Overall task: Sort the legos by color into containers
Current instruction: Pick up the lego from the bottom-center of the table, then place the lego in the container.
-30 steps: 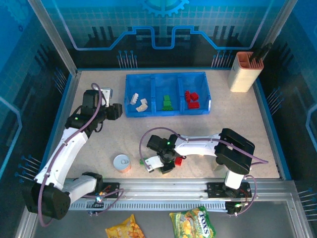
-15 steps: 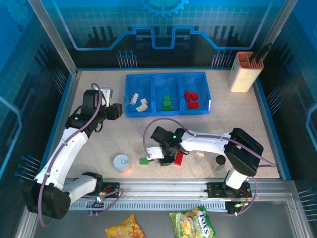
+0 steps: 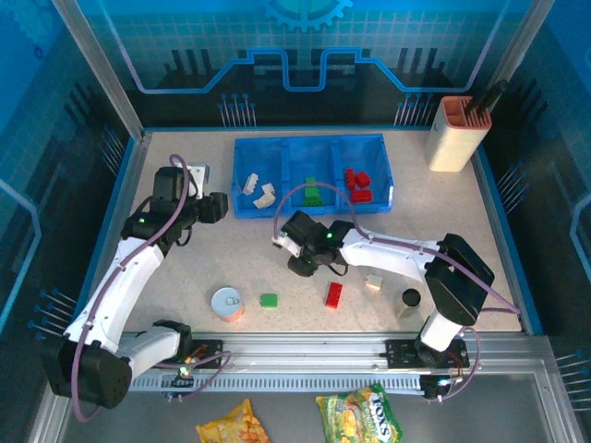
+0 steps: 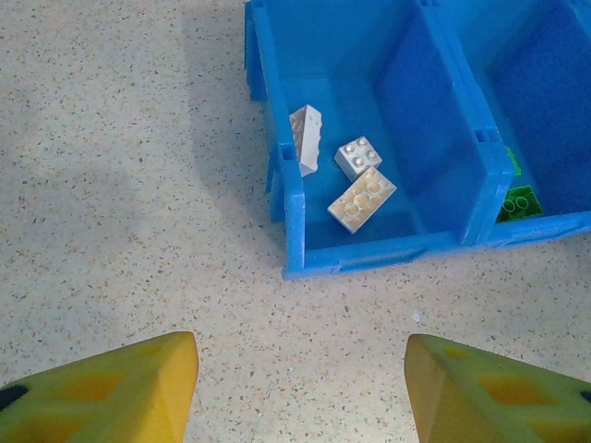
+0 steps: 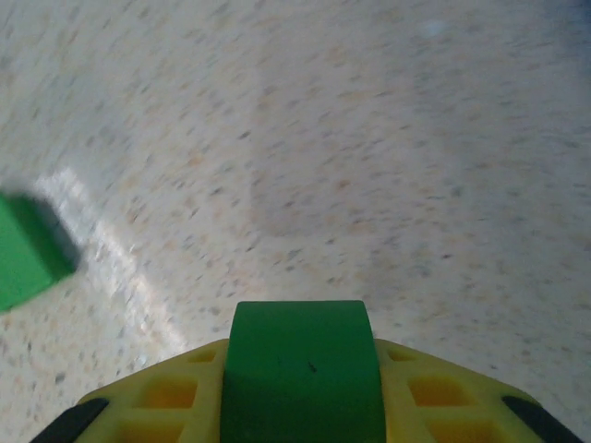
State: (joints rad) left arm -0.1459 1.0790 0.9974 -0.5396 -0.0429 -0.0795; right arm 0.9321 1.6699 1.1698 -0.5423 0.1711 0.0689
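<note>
The speckled counter (image 3: pixel 480 221) carries a blue bin (image 3: pixel 259 212) at its far middle, split into three compartments side by side. The left compartment holds three cream-white bricks (image 4: pixel 362 198), the middle one green bricks (image 3: pixel 313 192) and the right one red bricks (image 3: pixel 358 185). The left gripper (image 4: pixel 300 388) hovers over the counter just to the left of the bin's left compartment, its jaws apart and holding nothing. The right gripper (image 3: pixel 297 247) hangs above the counter near the front of the bin's middle compartment, its jaws clamped on a green brick (image 5: pixel 300 369). A beige holder (image 3: pixel 454 137) stands at the far right corner. Near the front edge sit a round tin (image 3: pixel 227 304) and, well to its right, a black cylinder (image 3: pixel 410 298). Between them lie a loose green brick (image 3: pixel 269 300), a red brick (image 3: pixel 333 294) and a cream brick (image 3: pixel 373 281), each apart from the others.
</note>
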